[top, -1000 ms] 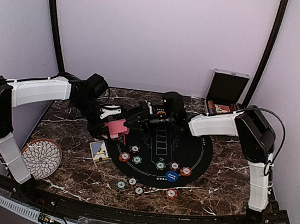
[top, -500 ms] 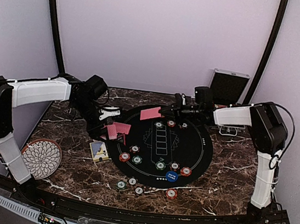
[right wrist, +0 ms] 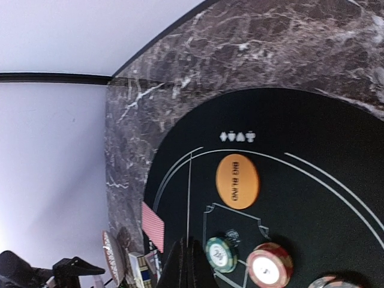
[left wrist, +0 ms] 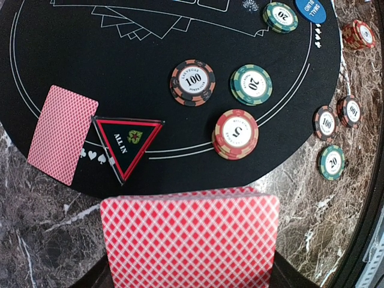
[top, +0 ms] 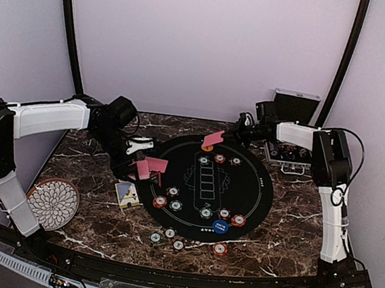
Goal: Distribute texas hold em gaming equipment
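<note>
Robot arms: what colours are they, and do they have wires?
The left arm and right arm match: white tube shells, chunky black joints. Thin black cables loop beside them. The left pincer and right pincer are black.

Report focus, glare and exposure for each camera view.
Top external: evenly lit but soft, markings on the chips unreadable. Left wrist: sharp, no glare, the 100 chip reads clearly. Right wrist: rolled sideways, softer, the wall washed pale, the BIG BLIND button legible.
</note>
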Available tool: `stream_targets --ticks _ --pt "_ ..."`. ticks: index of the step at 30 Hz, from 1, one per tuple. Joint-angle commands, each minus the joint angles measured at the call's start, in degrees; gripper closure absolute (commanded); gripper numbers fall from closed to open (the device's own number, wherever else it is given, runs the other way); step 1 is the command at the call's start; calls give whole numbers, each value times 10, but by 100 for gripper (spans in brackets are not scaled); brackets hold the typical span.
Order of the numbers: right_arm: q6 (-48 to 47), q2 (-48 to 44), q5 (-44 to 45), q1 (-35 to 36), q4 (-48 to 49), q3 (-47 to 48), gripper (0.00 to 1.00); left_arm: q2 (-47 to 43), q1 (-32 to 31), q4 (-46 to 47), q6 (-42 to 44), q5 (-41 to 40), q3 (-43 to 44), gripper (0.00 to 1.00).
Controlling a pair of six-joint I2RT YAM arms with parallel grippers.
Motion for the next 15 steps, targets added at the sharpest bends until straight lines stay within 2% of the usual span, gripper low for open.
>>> stream_targets --ticks 1,6,15 --pt "-57 37 57 -4 -88 43 100 -36 -2 -15 0 15 -5 100" --pt "-78 42 100 -4 -112 57 98 -36 -2 -16 0 17 -10 100" --pt "-124 1 157 -2 -156 67 56 -38 -2 -19 -1 20 -10 100"
